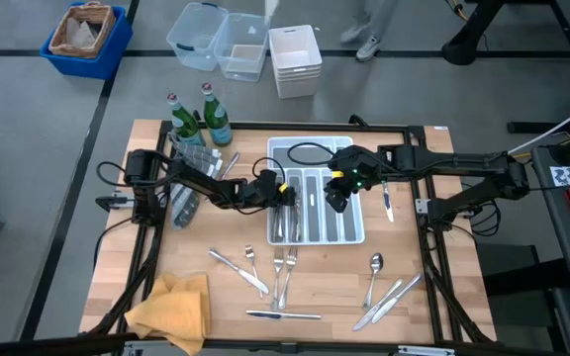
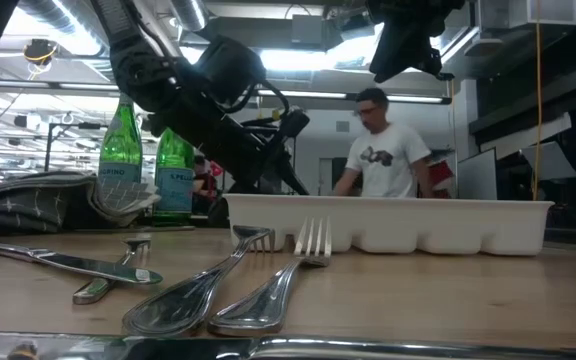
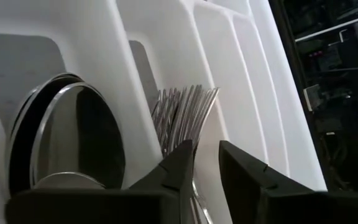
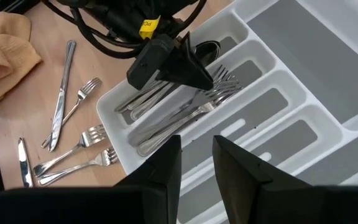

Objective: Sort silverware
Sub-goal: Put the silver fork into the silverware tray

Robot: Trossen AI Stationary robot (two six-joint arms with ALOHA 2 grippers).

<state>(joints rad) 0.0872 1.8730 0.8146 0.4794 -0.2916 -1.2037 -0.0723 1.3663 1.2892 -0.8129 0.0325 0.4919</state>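
The white tray [image 1: 310, 193] stands mid-table. Its left compartments hold spoons [image 3: 73, 143] and a stack of forks [image 4: 197, 106], lying flat. My left gripper [image 3: 207, 152] is low over the fork compartment, just behind the fork tines [image 3: 182, 112], with a narrow gap between its fingertips. My right gripper [image 4: 197, 155] hangs open above the tray's middle compartments with nothing between its fingers. More silverware lies loose on the wood: forks [image 1: 283, 267], a knife [image 1: 283, 315], a spoon [image 1: 374, 265] and a knife [image 1: 388, 203] right of the tray. My left gripper comes slanting down from the table's left side, across the forks. A shiny fork handle [image 3: 196, 196] shows in the gap between its fingers; whether the fingers touch it I cannot tell. The fork lies on the stack in the tray.
Two green bottles [image 1: 201, 119] and a grey patterned cloth [image 1: 188, 163] stand at the far left. A yellow cloth [image 1: 171, 309] lies at the near left corner. Knives [image 1: 389, 297] lie near the front right. A person [image 2: 383, 150] stands beyond the table.
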